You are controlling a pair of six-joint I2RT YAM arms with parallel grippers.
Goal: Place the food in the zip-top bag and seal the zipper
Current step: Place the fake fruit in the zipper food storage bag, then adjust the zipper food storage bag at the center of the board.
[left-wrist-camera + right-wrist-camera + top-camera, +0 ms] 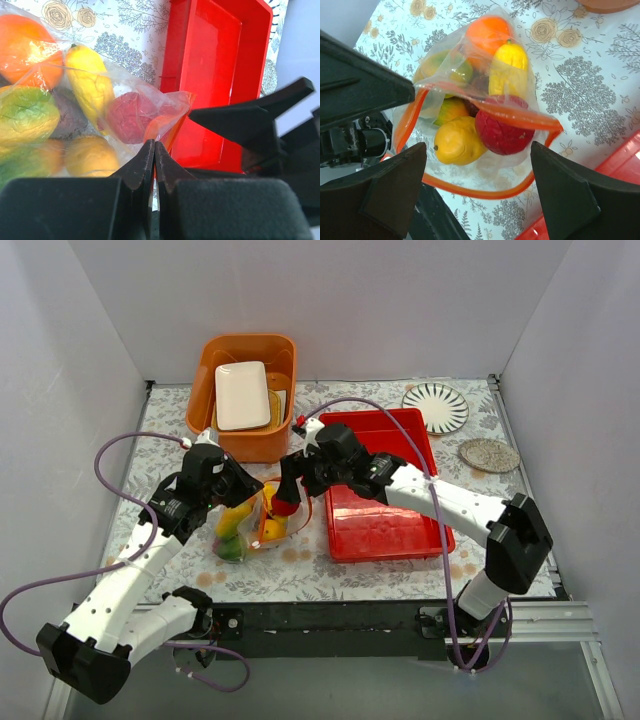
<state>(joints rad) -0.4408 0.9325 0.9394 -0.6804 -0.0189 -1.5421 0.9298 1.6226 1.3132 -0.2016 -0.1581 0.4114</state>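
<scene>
The zip-top bag (250, 528) lies on the flowered cloth between the two arms, its mouth gaping towards the red tray. The food shows through the clear plastic: an orange (490, 32), a yellow mango (509, 70), a green mango (445, 67), a yellow fruit (457, 140) and a dark red fruit (502, 132). The two halves of the zipper (520, 117) stand apart. My left gripper (154, 147) is shut on the zipper (162, 130) at one corner of the mouth. My right gripper (476, 150) hovers open over the mouth, holding nothing.
A red tray (385, 520) lies right of the bag. Behind the bag, an orange tub (245, 440) holds a white plate (241, 395). A striped plate (435, 407) and a speckled round mat (489, 454) sit at the back right.
</scene>
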